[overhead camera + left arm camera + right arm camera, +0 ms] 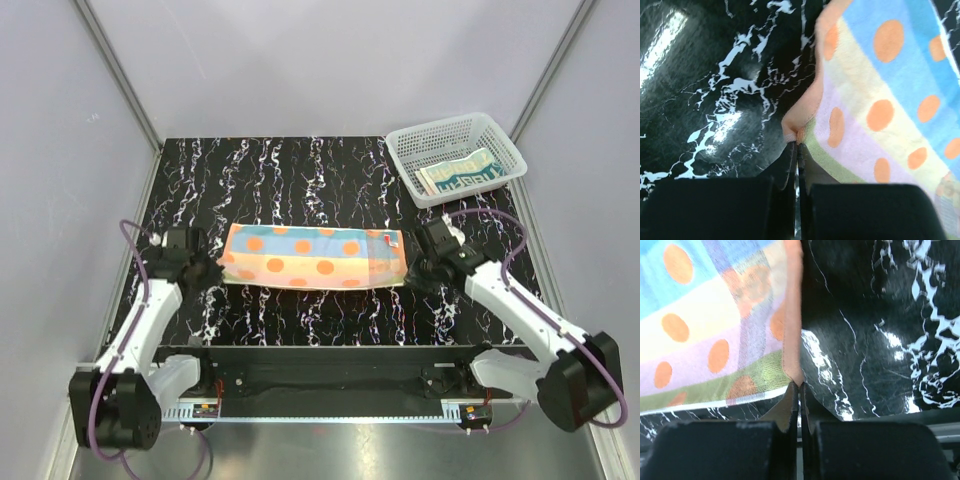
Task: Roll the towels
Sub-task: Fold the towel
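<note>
The orange towel with blue, green, yellow bands and orange dots (312, 257) lies folded as a long strip across the middle of the table. My left gripper (212, 268) is shut on its near left corner, which shows pinched in the left wrist view (796, 134). My right gripper (411, 276) is shut on its near right corner, seen in the right wrist view (799, 382). The cream towel with teal "RABBIT" lettering (462, 173) lies in the white mesh basket (410, 145) at the back right.
The table is black marble-patterned (300, 320) with grey walls on three sides. The basket stands at the far right corner, just behind my right arm. A metal rail with the arm bases runs along the near edge (330, 395).
</note>
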Robot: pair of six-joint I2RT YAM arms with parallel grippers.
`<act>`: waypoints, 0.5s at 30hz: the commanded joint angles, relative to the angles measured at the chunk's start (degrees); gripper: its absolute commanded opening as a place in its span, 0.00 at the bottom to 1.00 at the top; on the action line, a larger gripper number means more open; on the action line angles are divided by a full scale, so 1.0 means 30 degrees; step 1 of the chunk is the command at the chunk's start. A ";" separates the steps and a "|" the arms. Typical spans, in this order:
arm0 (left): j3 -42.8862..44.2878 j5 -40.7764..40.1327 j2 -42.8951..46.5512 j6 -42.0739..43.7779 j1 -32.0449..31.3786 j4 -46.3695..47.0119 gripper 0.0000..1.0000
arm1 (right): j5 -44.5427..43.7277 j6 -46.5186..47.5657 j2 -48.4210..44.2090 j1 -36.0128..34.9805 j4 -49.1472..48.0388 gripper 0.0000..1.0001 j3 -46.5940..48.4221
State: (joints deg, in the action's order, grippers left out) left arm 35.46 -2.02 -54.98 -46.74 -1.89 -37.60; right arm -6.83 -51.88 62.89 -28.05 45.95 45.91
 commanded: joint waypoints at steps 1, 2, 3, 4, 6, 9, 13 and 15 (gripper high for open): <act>0.3115 0.0263 -0.1999 0.1074 0.0074 0.0143 0.00 | -0.1588 0.1233 0.1911 0.0152 -0.0026 0.00 0.2763; 0.3729 0.0322 -0.2614 0.1223 0.0074 -0.0032 0.00 | -0.1648 0.1441 0.2438 0.0181 -0.0025 0.00 0.3179; 0.4838 0.0380 -0.3838 0.1399 0.0074 -0.0236 0.00 | -0.1707 0.1588 0.3372 0.0268 -0.0228 0.00 0.3763; 0.5313 0.0410 -0.4373 0.1720 0.0074 -0.0296 0.00 | -0.1708 0.1792 0.3816 0.0327 -0.0346 0.00 0.4001; 0.6482 0.0410 -0.5775 0.1985 0.0074 -0.0239 0.00 | -0.1620 0.1940 0.4869 0.0532 -0.0755 0.00 0.4615; 0.7714 0.0556 -0.7155 0.2133 0.0074 0.0053 0.00 | -0.1649 0.2174 0.5925 0.0883 -0.1107 0.00 0.5406; 0.9649 0.1171 -0.9061 0.2396 0.0074 -0.0150 0.00 | -0.1649 0.2730 0.7333 0.1411 -0.1314 0.00 0.6459; 1.0789 0.1318 -1.0288 0.2513 0.0074 -0.0326 0.00 | -0.1591 0.2965 0.8267 0.1674 -0.1372 0.00 0.7162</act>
State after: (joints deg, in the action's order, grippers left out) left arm 61.78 -0.30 -82.41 -41.17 -1.89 -38.50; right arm -9.63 -45.28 85.01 -24.14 43.51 62.83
